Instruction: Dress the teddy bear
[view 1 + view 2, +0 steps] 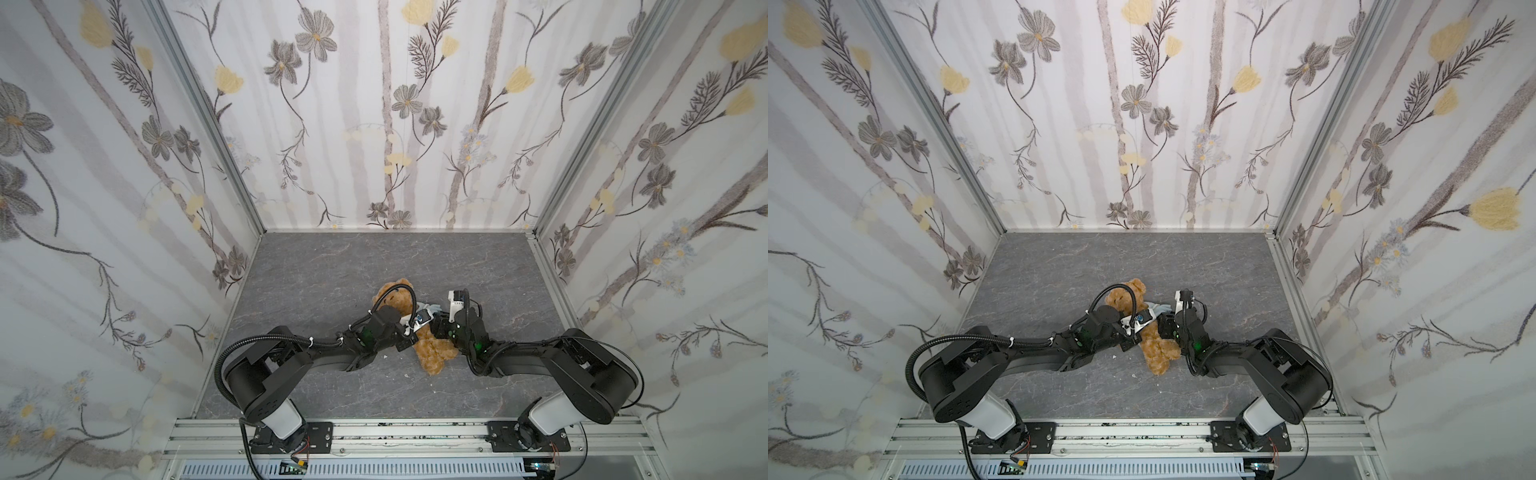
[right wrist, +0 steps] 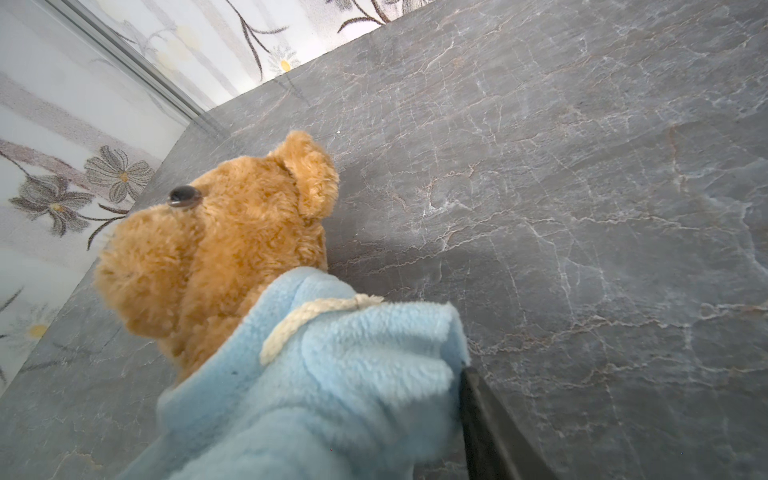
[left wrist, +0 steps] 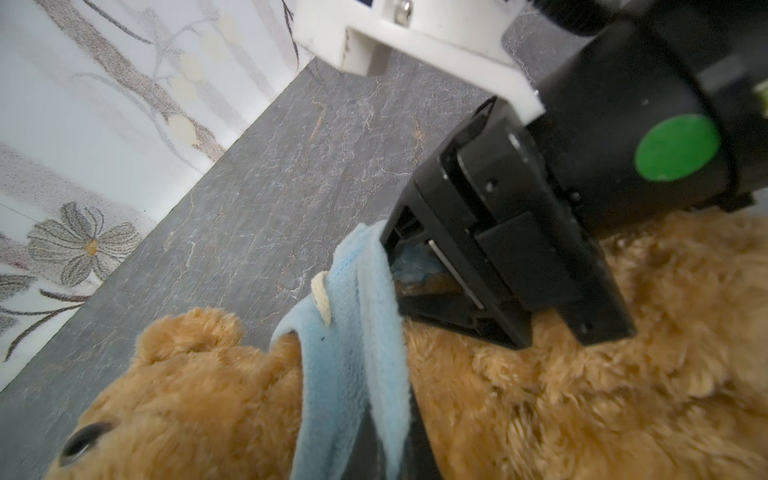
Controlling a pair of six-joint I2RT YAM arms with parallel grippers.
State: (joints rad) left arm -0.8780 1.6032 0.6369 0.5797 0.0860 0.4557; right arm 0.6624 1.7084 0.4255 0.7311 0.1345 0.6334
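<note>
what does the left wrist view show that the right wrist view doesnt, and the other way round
Only the left wrist view: the right gripper, a green dot on its body, against the teddy bear, with the light-blue top between its jaws. Only the right wrist view: the bear's muzzle and the enclosure's metal corner post. Both: the bear, the top with its cream cord, the grey table and the flowered wall.

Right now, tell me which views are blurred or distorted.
Both top views: sharp, evenly lit, walls splayed by the wide lens. Left wrist view: teddy bear fur soft up close. Right wrist view: blue top blurred near the lens, soft shadow on the table.
</note>
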